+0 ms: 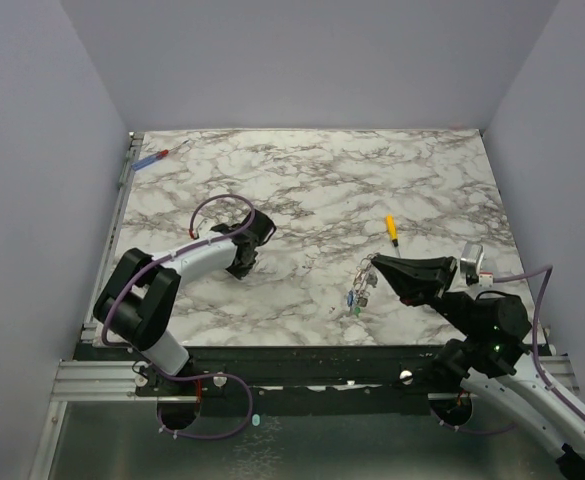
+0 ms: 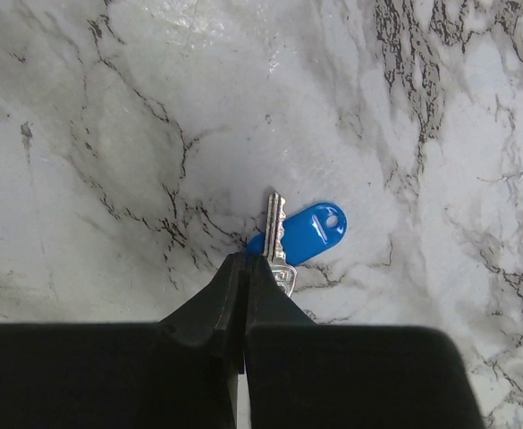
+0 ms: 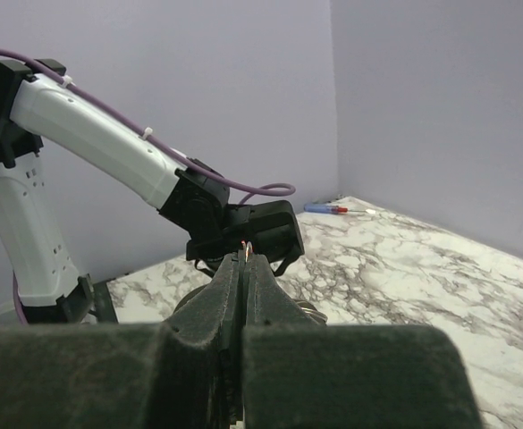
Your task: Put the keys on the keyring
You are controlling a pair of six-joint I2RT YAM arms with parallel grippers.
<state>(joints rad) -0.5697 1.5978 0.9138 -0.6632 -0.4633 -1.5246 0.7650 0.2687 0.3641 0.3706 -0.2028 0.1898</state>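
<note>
My left gripper (image 1: 242,266) points down at the table left of centre. In the left wrist view it (image 2: 245,261) is shut on the head of a silver key (image 2: 275,225), which lies flat. Its blue tag (image 2: 307,234) lies on the marble. My right gripper (image 1: 376,262) is shut on the keyring (image 1: 363,270). Several keys with coloured tags (image 1: 355,296) hang from the ring above the table. In the right wrist view only a thin tip of the keyring (image 3: 248,248) pokes out between the shut fingertips (image 3: 246,256). The left arm's gripper (image 3: 243,228) is just beyond.
A yellow-handled screwdriver (image 1: 392,229) lies behind the right gripper. A small camera sits on the right arm. A blue and red screwdriver (image 1: 152,158) lies at the far left corner (image 3: 328,209). Purple cables loop over both arms.
</note>
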